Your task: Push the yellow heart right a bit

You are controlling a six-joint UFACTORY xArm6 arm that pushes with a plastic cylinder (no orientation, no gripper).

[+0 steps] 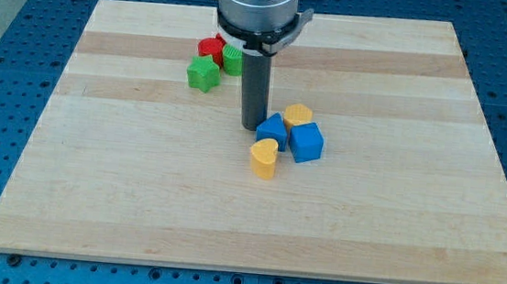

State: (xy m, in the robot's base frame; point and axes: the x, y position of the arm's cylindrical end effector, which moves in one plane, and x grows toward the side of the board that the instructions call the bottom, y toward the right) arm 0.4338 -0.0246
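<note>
my arm's housing (256,4) is cut off by the view's top edge. it hides part of the red block (211,47) and green block (232,60) behind it.

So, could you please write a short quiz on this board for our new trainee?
1. True or false: my tip touches the yellow heart.
2. Which block lies nearest my tip? A) green star B) blue block C) red block
3. Fill in: the blue cube lies to the heart's ____ in the view.

Key
1. False: the tip stands above and left of the heart, apart from it.
2. B, just to the tip's right.
3. Right, slightly higher.
</note>
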